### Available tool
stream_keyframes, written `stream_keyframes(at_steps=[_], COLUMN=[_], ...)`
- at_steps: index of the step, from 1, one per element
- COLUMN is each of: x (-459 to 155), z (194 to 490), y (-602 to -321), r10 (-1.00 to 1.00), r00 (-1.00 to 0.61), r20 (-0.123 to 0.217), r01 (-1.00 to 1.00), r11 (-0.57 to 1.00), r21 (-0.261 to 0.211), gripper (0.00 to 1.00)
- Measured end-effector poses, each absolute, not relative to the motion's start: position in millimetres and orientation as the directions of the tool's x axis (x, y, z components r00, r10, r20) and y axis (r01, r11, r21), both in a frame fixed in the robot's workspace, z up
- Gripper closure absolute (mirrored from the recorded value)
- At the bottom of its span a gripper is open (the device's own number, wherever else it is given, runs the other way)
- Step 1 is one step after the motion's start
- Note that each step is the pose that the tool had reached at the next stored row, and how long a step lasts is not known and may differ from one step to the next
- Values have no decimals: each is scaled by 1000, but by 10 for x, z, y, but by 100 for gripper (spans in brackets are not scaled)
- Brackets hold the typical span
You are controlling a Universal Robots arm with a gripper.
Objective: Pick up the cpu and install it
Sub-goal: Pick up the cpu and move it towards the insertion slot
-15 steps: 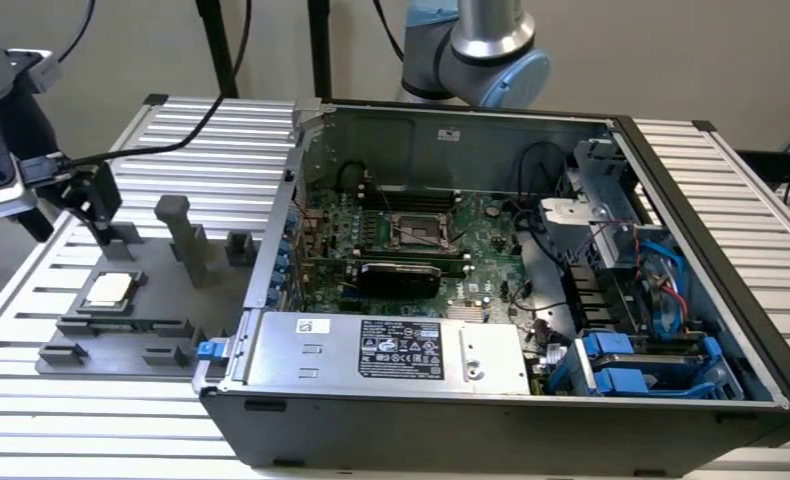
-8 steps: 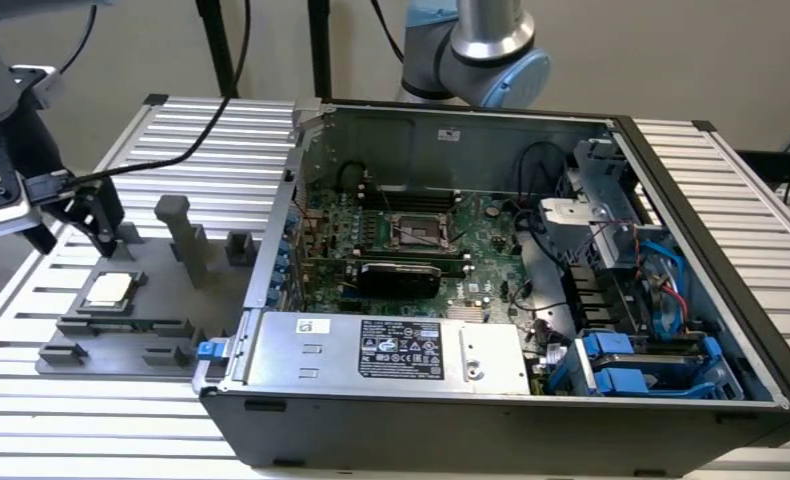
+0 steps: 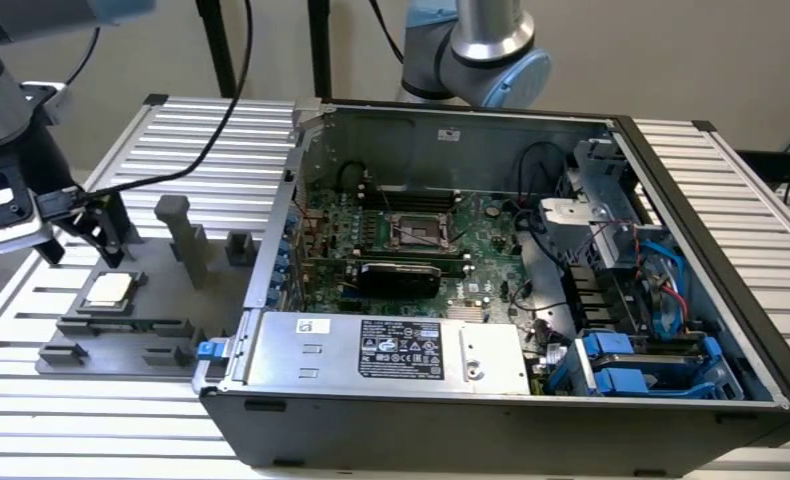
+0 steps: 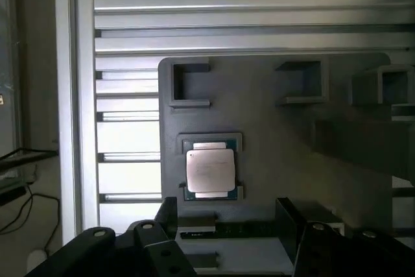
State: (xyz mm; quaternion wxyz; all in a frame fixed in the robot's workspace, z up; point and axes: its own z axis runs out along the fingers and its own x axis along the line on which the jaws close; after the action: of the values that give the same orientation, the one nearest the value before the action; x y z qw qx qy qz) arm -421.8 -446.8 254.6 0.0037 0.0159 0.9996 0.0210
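The cpu (image 3: 108, 290) (image 4: 209, 172), a small square chip with a silvery top, lies flat in a recess of the dark grey fixture tray (image 3: 168, 300) (image 4: 279, 160) at the exterior view's left. My gripper (image 3: 82, 240) (image 4: 227, 222) hangs a little above the tray, just beside the cpu and apart from it. It is open, its black fingers (image 4: 167, 215) spread wide with nothing between them. Inside the open computer case (image 3: 502, 420), the motherboard's cpu socket (image 3: 419, 233) stands bare.
The fixture tray carries upright grey posts (image 3: 182, 240) and a narrow memory stick (image 3: 128, 325) next to the cpu. A silver power supply box (image 3: 382, 350) sits at the case's front. Cables and blue drive bays (image 3: 635, 370) fill the case's right side. A slatted metal table (image 3: 102, 420) lies beneath.
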Motion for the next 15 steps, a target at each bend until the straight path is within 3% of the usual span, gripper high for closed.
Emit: stream_keyframes(at_steps=[15], x=[-4217], z=[2273], y=[-4469], r10=[44], r00=[-999], r20=[-7], r01=[43], r11=[998], r21=[42], gripper=[29])
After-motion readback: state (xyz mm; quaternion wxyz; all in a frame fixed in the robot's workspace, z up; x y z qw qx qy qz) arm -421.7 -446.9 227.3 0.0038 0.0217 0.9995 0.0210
